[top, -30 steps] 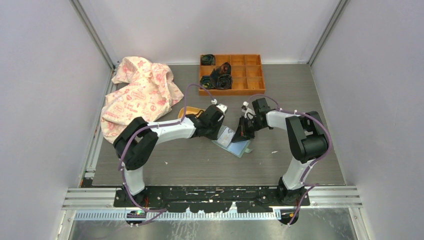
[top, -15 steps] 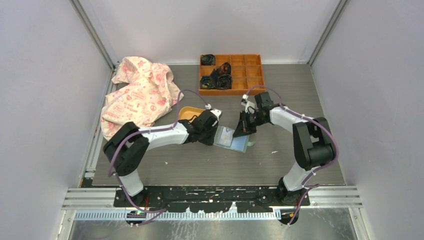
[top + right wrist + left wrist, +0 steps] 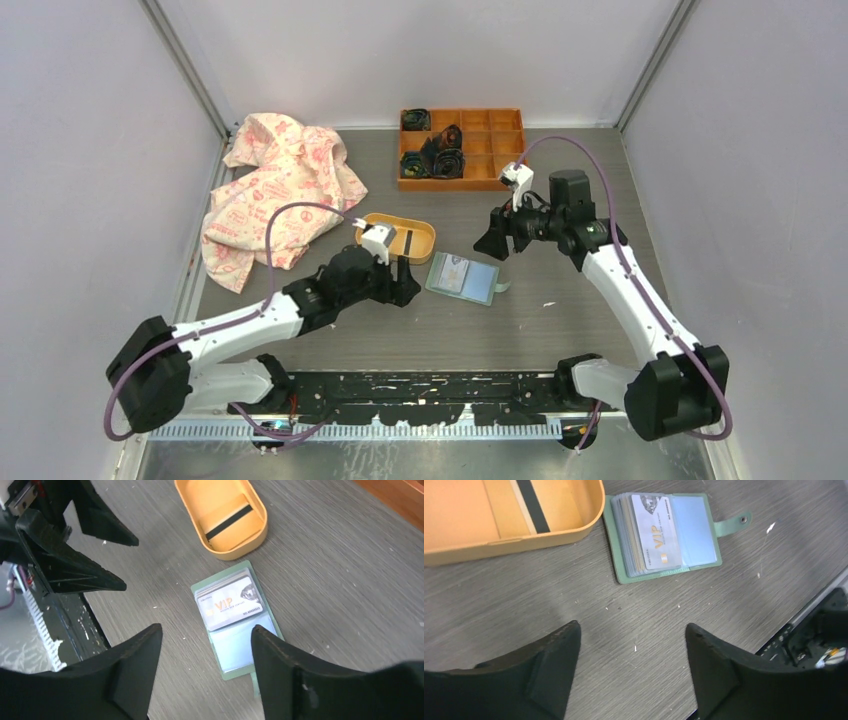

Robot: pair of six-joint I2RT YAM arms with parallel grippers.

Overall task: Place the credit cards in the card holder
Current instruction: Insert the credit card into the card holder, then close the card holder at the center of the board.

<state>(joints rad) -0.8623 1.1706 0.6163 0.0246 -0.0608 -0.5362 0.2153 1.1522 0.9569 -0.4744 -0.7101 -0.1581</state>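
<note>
- The left arm [image 3: 240,325] lies low, stretched from the table's near edge toward its middle.
- The left pincer [image 3: 404,288] tilts down at the table, jaws spread wide, nothing between its black fingers [image 3: 551,672].
- The right arm [image 3: 632,295] rises from the near edge and bends leftward.
- The right pincer [image 3: 497,243] hangs above the table, jaws apart and empty.
- The two pincers face each other, well apart.

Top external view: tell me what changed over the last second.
The left gripper and right gripper opened and drew back from the card holder, the right further, upward. The holder lies flat, open. The cloth, orange tray and yellow dish stayed put.
</note>
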